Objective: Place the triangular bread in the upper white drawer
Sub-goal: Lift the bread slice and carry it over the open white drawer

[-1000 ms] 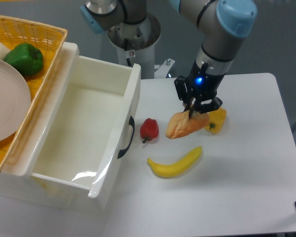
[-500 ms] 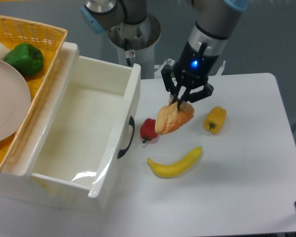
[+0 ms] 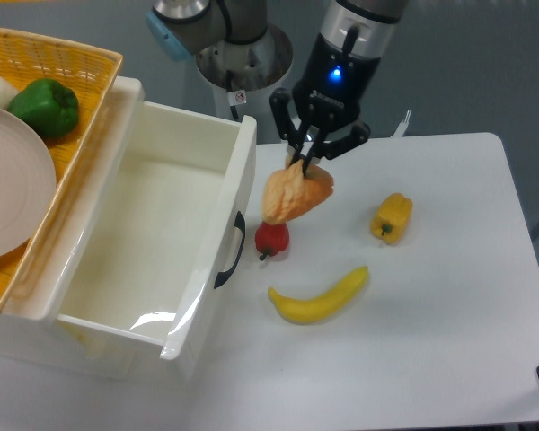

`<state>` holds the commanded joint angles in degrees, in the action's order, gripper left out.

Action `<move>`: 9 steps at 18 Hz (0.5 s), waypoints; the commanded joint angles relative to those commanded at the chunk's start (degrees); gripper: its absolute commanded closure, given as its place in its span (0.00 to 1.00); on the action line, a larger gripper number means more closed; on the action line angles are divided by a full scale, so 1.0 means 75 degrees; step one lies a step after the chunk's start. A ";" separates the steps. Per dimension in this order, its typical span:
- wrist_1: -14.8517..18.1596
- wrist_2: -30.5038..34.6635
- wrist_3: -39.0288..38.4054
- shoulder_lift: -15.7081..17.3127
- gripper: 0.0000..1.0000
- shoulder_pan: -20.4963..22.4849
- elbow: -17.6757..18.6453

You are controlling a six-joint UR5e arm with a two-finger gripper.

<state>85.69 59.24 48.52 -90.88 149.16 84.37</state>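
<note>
1. The gripper (image 3: 303,160) holds the bread (image 3: 292,193) in the air, its jaws closed on the top edge of the wedge, which hangs down below them.
2. The bread is clear of the table (image 3: 449,296). It hangs just right of the drawer (image 3: 153,242), near the front wall and above the red pepper (image 3: 271,237).
3. Judging by this, the pick is done: the bread is grasped and lifted, and it is close to the drawer.
4. What is left is to carry it left over the front wall, lower it into the open white interior, and release it. None of that is done yet.
5. The drawer stands pulled out with its inside bare, so there looks to be plenty of room to set the bread down.
6. The banana (image 3: 318,296) and yellow pepper (image 3: 392,217) lie on the table to the right, well apart from the drawer and out of the likely path.
7. The basket (image 3: 72,72) with a plate (image 3: 9,180) and green pepper (image 3: 45,106) sits beyond the drawer's left side.
</note>
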 joint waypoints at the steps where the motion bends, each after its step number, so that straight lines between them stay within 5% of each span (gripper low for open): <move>1: 0.0000 0.0012 -0.0024 0.0012 1.00 -0.0175 0.0023; 9: 0.0223 0.0094 -0.0060 0.0234 1.00 -0.0552 0.0246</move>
<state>87.36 59.94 48.08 -89.12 145.02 86.22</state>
